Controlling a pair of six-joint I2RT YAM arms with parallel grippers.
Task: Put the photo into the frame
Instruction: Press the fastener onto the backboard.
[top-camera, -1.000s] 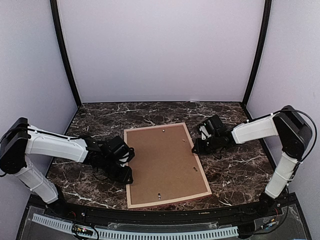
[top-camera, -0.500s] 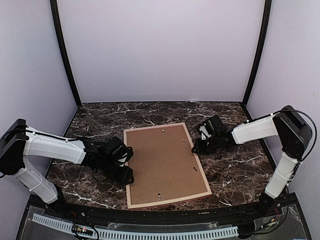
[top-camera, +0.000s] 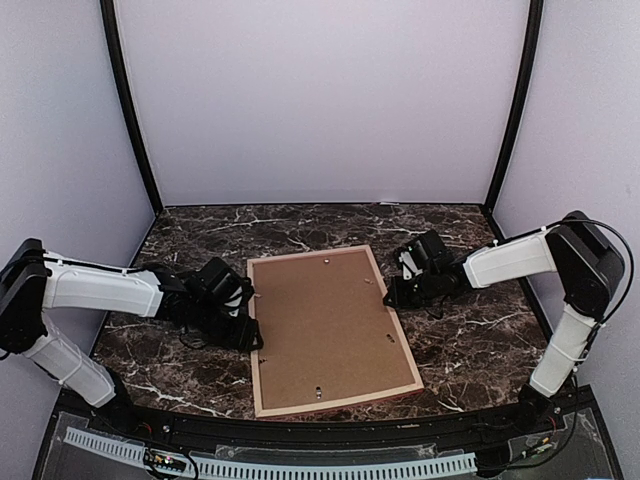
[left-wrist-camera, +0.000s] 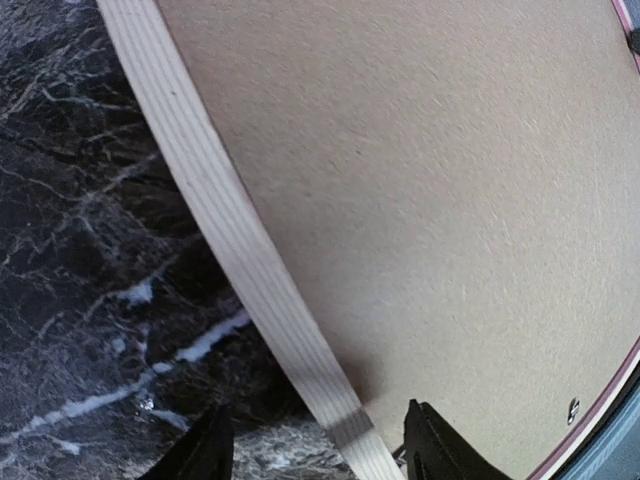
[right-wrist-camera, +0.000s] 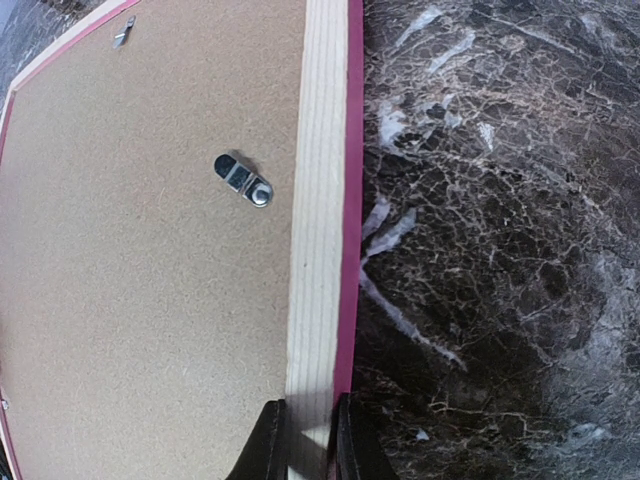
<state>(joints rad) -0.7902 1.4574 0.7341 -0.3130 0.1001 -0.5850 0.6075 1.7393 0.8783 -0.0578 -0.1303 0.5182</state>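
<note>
Top external: backing panel inside frame

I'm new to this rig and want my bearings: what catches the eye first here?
The frame lies face down in the middle of the dark marble table, its brown backing panel up. The right gripper pinches its right rail, while the left gripper straddles the left rail with jaws apart.

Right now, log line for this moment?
frame face down, backing panel in | left gripper jaws open astride rail | right gripper jaws clamping rail
</note>
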